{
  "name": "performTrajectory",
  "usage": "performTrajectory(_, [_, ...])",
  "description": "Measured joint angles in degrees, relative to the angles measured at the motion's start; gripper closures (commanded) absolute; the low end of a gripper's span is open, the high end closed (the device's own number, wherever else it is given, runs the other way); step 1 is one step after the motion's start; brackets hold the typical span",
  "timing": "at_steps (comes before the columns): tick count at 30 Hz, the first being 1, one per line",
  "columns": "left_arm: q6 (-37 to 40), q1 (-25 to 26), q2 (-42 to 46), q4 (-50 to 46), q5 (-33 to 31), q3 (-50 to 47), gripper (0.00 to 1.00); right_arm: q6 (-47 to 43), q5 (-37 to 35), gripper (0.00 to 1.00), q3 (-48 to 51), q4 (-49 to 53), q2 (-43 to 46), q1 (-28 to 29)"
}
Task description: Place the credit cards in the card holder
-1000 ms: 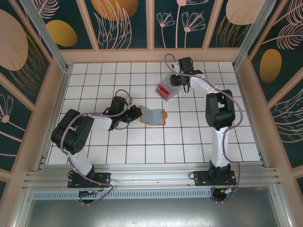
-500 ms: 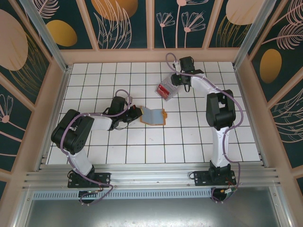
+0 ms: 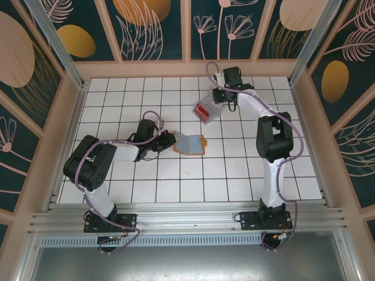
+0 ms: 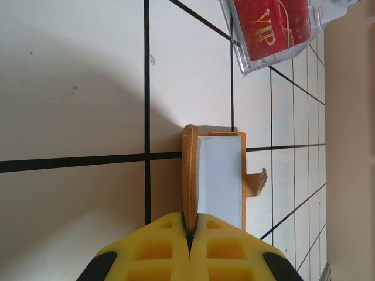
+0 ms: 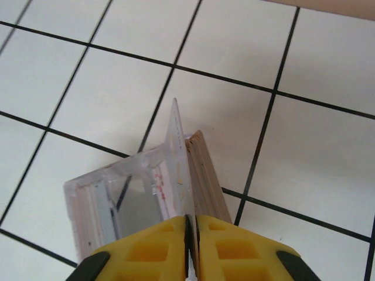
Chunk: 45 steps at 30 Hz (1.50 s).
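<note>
Right wrist view: my right gripper [image 5: 189,219] is closing on the upright clear wall of the clear plastic box [image 5: 111,196], with the credit cards [image 5: 206,175] stacked just right of my fingertips. My left gripper [image 4: 188,227] clamps the card holder [image 4: 220,175] by its orange edge, pocket lying ahead. Best to steady the box, then take one card only.

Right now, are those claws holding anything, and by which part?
Left gripper pinches the card holder by its orange cover's edge; right gripper is closing on one thin wall of the clear box.
</note>
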State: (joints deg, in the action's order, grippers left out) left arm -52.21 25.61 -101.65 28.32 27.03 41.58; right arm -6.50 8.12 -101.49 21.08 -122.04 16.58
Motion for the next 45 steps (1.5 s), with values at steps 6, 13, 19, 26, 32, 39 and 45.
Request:
performTrajectory(6, [0.0,0.0,0.0,0.0,0.0,0.0,0.98,2.3,5.4,0.92,0.5,-0.7,1.6,-0.8])
performTrajectory(13, [-0.9,0.2,0.0,1.9,0.0,-1.0,0.98,10.0,18.1,0.95,9.8,-7.5,9.0,-3.8])
performTrajectory(19, [-1.7,0.3,0.1,4.2,-0.1,-4.0,1.00,26.3,29.8,0.96,32.2,-24.8,21.7,-3.7])
performTrajectory(26, [-3.5,1.8,0.3,6.7,-1.0,-8.5,1.00,45.4,27.3,0.99,58.7,-42.0,28.7,8.3])
performTrajectory(32, [-5.1,4.8,-0.3,8.9,-1.8,-8.6,1.00,51.6,19.3,0.99,65.0,-44.5,29.9,17.0])
performTrajectory(39, [-10.5,5.9,1.7,12.9,-6.6,-13.0,1.00,53.9,9.9,0.99,69.8,-44.7,36.5,18.0])
performTrajectory(45, [-15.2,7.4,4.6,15.9,-11.6,-16.8,1.00,54.5,9.3,0.99,70.6,-46.4,36.2,19.1])
